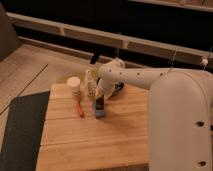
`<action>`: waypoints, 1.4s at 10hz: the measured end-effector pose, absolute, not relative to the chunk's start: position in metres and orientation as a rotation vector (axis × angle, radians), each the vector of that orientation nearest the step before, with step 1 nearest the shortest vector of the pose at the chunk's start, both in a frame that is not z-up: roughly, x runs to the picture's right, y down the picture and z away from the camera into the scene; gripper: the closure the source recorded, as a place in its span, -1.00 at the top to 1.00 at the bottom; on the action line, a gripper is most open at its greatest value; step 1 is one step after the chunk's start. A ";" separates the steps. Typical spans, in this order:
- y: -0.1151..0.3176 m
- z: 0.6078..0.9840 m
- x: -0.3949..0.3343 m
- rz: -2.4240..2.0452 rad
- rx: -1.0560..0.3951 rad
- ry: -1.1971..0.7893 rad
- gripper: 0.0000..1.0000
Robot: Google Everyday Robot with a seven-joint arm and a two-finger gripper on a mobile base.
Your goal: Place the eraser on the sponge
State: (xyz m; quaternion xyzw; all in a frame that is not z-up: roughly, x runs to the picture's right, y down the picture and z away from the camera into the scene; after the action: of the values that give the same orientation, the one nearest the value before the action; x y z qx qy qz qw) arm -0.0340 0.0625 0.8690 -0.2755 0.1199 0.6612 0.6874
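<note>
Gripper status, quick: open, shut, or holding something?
Gripper: cannot be told. It sits just above the sponge, with the eraser right at its tip.

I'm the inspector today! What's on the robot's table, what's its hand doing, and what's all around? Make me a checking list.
Surface: wooden table, plank top.
Job's things: blue sponge lies flat mid-table; dark eraser at its far end, under the gripper; whether they touch is unclear.
Clutter: white cup, clear bottle, orange-red stick tool, dark bowl partly behind the arm.
Grippers: gripper low over the sponge's far end.
Cables: thin cord hangs in the background, upper right.
Surroundings: dark mat left of the table; dark shelves behind.
</note>
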 end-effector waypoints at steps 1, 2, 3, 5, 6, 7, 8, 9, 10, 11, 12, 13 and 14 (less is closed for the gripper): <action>0.071 0.873 -0.040 1.460 -0.634 0.285 -1.00; 0.076 0.875 -0.043 1.450 -0.643 0.295 -1.00; 0.081 0.878 -0.044 1.437 -0.651 0.312 -1.00; 0.084 0.882 -0.043 1.427 -0.654 0.332 -1.00; 0.085 0.884 -0.042 1.423 -0.652 0.339 -1.00; 0.084 0.886 -0.041 1.420 -0.648 0.344 -0.97; 0.085 0.887 -0.040 1.417 -0.647 0.349 -0.88; 0.087 0.888 -0.039 1.415 -0.647 0.357 -0.68; 0.088 0.889 -0.037 1.413 -0.645 0.367 -0.49; 0.089 0.890 -0.035 1.416 -0.644 0.378 -0.28; 0.089 0.891 -0.033 1.420 -0.644 0.385 -0.13; 0.089 0.892 -0.031 1.425 -0.643 0.392 0.08; 0.088 0.892 -0.030 1.430 -0.645 0.397 0.32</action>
State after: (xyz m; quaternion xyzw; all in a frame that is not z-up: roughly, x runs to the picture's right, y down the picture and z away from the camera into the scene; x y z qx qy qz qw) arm -0.0295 0.0882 0.8922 -0.2884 0.1775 0.6394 0.6903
